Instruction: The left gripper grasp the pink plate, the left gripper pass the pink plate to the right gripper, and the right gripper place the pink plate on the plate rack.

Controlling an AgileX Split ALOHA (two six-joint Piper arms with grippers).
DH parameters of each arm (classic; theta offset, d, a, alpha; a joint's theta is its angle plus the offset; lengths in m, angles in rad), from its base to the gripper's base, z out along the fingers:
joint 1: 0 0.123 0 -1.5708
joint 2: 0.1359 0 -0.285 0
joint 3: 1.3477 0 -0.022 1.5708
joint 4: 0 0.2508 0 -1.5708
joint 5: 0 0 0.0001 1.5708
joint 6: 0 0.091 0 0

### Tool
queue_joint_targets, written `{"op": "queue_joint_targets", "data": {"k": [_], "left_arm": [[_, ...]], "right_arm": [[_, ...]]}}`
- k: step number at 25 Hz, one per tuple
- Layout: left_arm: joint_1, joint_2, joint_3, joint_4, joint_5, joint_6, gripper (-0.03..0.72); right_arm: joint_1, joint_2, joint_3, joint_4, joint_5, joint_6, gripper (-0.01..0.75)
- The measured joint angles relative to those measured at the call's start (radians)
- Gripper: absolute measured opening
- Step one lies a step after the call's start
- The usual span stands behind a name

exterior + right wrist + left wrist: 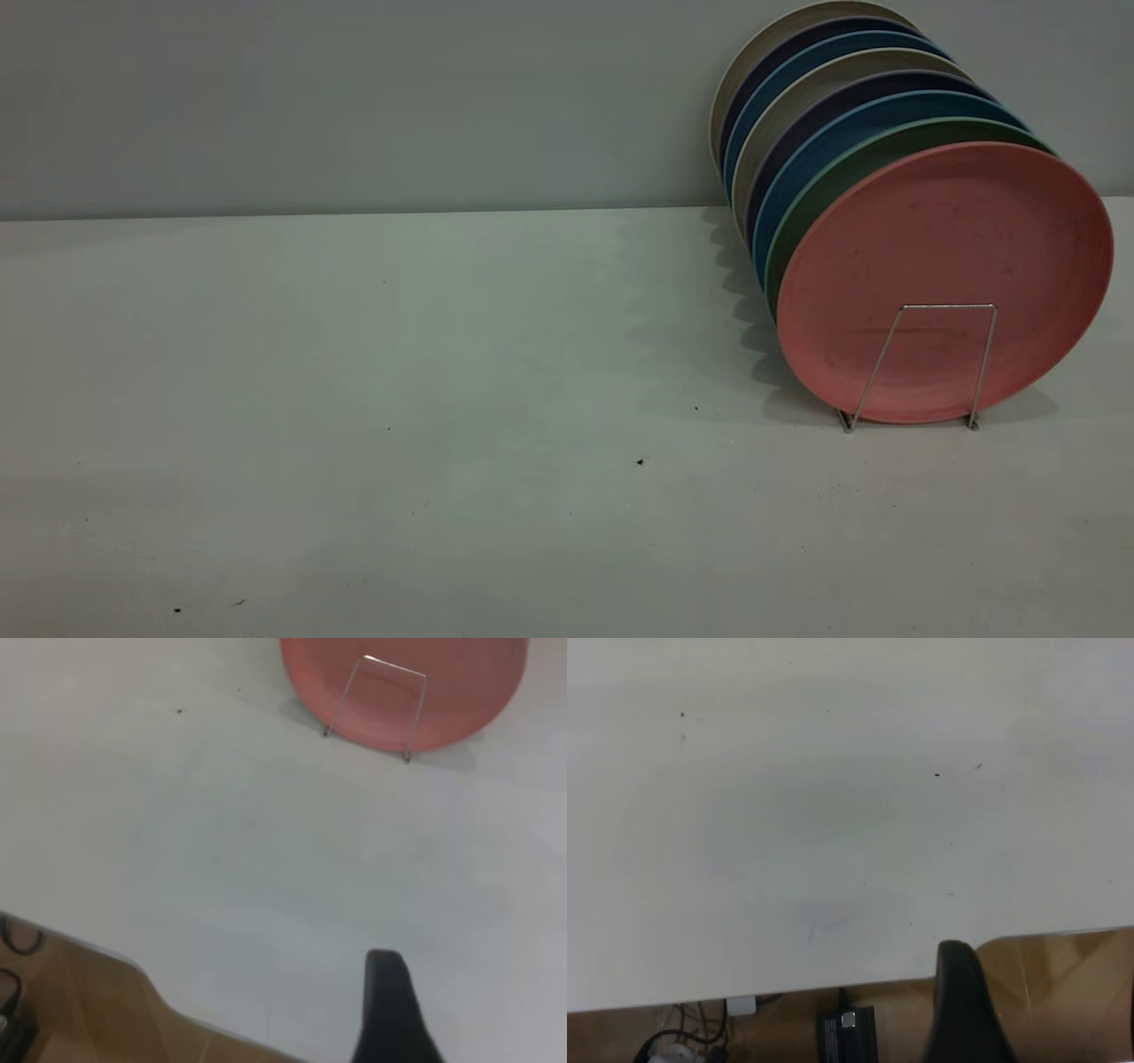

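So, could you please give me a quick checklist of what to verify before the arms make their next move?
1. Pink plate upright in the plate rack, front slot: ok.
2. Rack's front wire loop standing in front of the plate: ok.
3. Plate free of both grippers: ok, neither touches it.
4. Right gripper back from the rack, over the table: ok.
5. Left gripper at the table edge, nothing held: ok.
6. Fingers open or shut: both grippers open.

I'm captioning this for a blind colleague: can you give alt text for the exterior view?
A pink plate stands upright at the front of a wire plate rack, ahead of green, blue, purple and beige plates, at the right of a white table. No arm or gripper is in this view.
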Motion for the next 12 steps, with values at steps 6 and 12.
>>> {"op": "queue_joint_targets", "data": {"k": [6, 12], "left_arm": [[0.0, 0.0, 0.0, 0.001, 0.0, 0.008, 0.503], [0.0, -0.01, 0.0, 0.001, 0.0, 0.013, 0.503]], "right_arm": [[0.0, 0.0, 0.0, -0.03, -0.001, 0.043, 0.502], [0.0, 0.0, 0.0, -0.039, -0.001, 0.054, 0.502]]}}
